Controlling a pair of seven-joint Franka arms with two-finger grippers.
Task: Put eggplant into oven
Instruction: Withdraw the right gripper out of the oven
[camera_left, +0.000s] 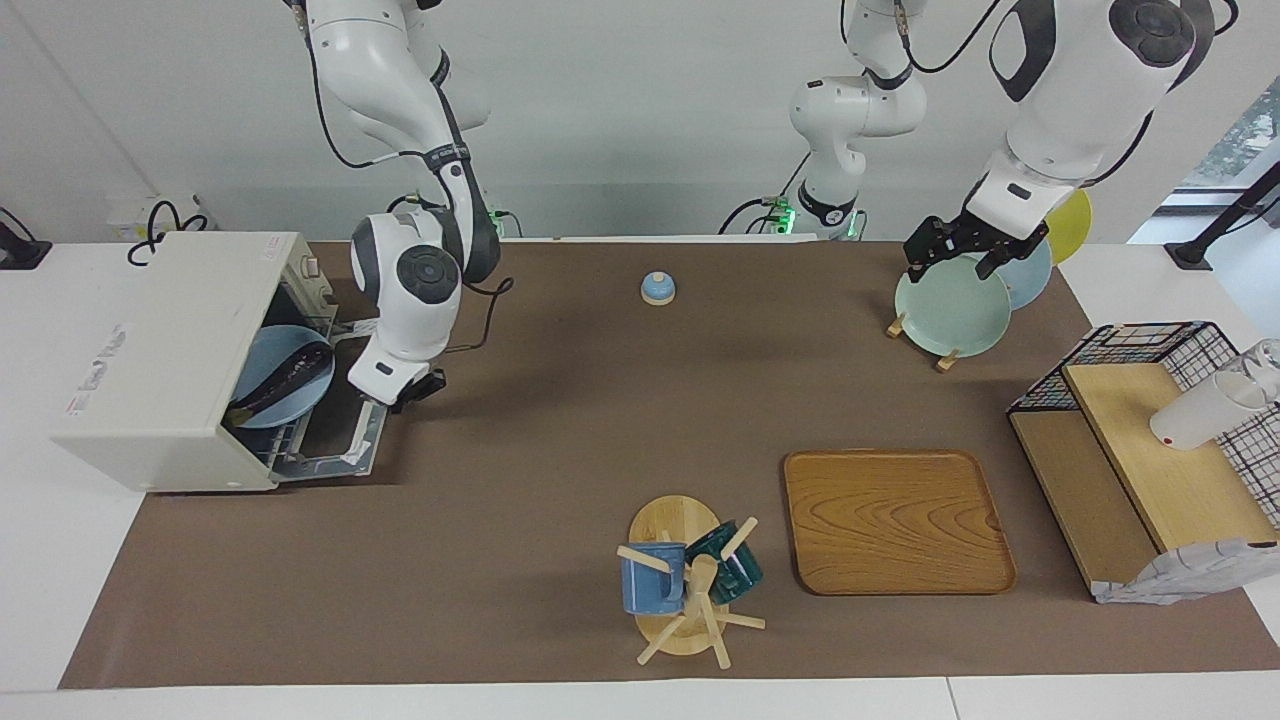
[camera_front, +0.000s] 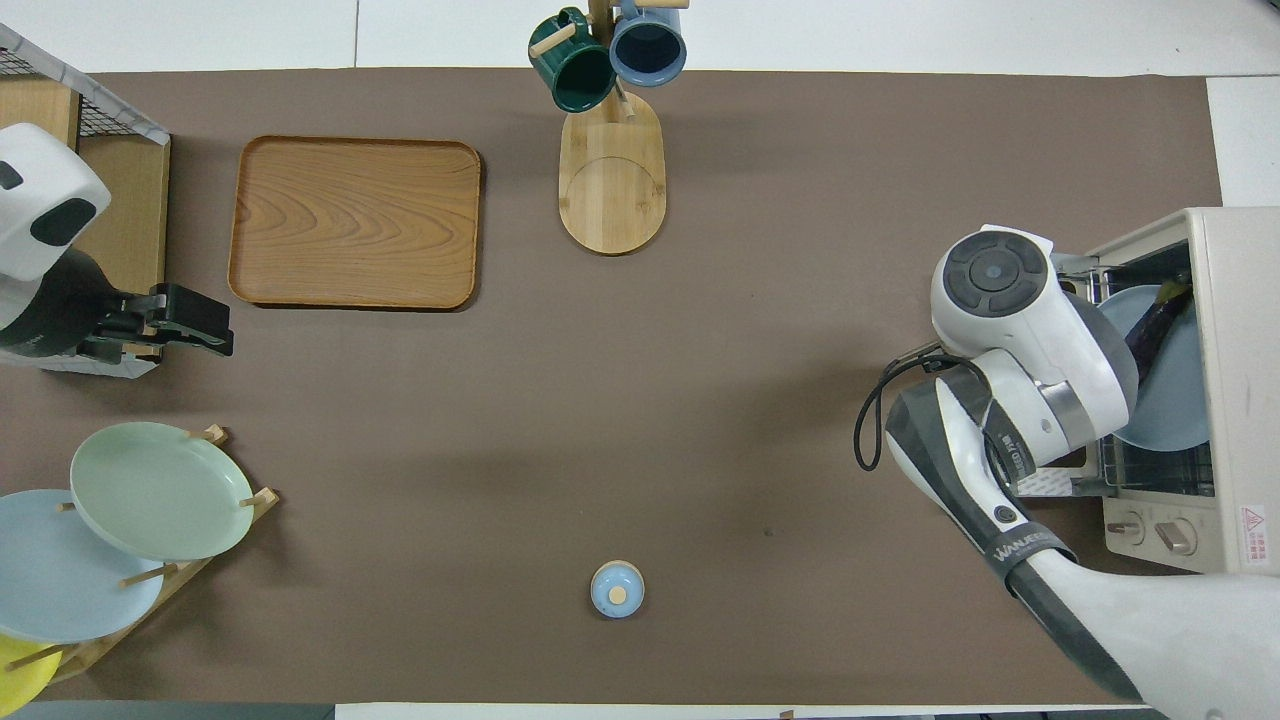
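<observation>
Eggplant (camera_left: 285, 378) is seen lying on a light blue plate (camera_left: 268, 352) inside the oven (camera_left: 160, 380), at the right arm's end of the worktop (camera_left: 560, 420). The oven door (camera_left: 340, 440) is folded down onto the brown mat. The right gripper (camera_left: 415, 390) is held over that lowered door, just in front of the opening, apart from the eggplant; it is largely hidden under its own wrist in both views, so it cannot be told whether its fingers are parted or closed. Only part of the eggplant is shown: in the overhead view its farther end and a strip of the plate are glimpsed past the arm, the rest being covered by the arm. It is long, slender, glossy and dark purple-black, laid slantwise across the plate.

Toward the middle, a small blue knob-topped lid (camera_left: 657, 288), a mug tree (camera_left: 690, 590) and a wooden tray (camera_left: 895, 520) are set on the mat. The left gripper (camera_left: 955, 250) is held between the green plate (camera_left: 950, 310) in the plate rack and the tray, its fingers spread and empty.
</observation>
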